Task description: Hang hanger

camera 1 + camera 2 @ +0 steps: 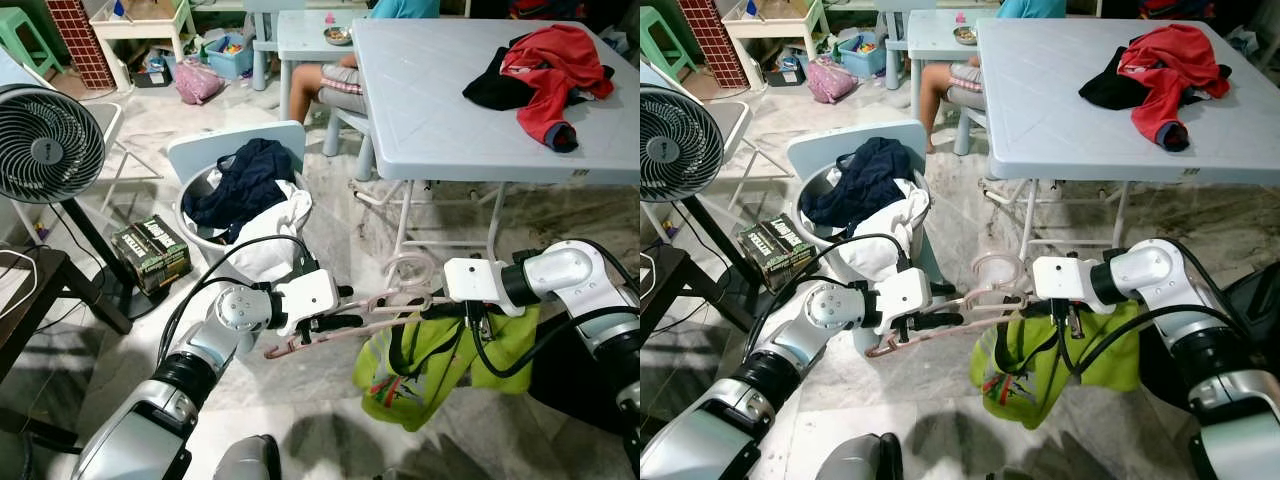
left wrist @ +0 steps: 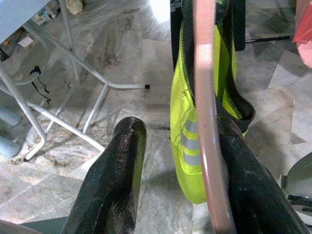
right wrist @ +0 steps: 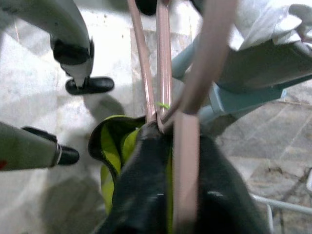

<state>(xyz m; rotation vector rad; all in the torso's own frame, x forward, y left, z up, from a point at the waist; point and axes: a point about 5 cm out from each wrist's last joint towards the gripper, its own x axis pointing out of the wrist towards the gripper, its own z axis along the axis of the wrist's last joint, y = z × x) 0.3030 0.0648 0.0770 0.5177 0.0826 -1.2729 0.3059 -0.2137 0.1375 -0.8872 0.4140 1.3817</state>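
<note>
Right gripper (image 1: 478,312) clamps pink hanger (image 1: 385,305) carrying green vest (image 1: 440,365) | left gripper (image 1: 345,308) open around hanger's end | we keep it level, hook (image 1: 997,270) free.

Bright, even daylight throughout, soft shadows pooled on the marble floor (image 1: 330,400) beneath the arms, mild glare off the pale table (image 1: 440,110), head views sharp, wrist views blurred up close on the black fingers (image 2: 112,190) and pink hanger (image 3: 185,161).
</note>
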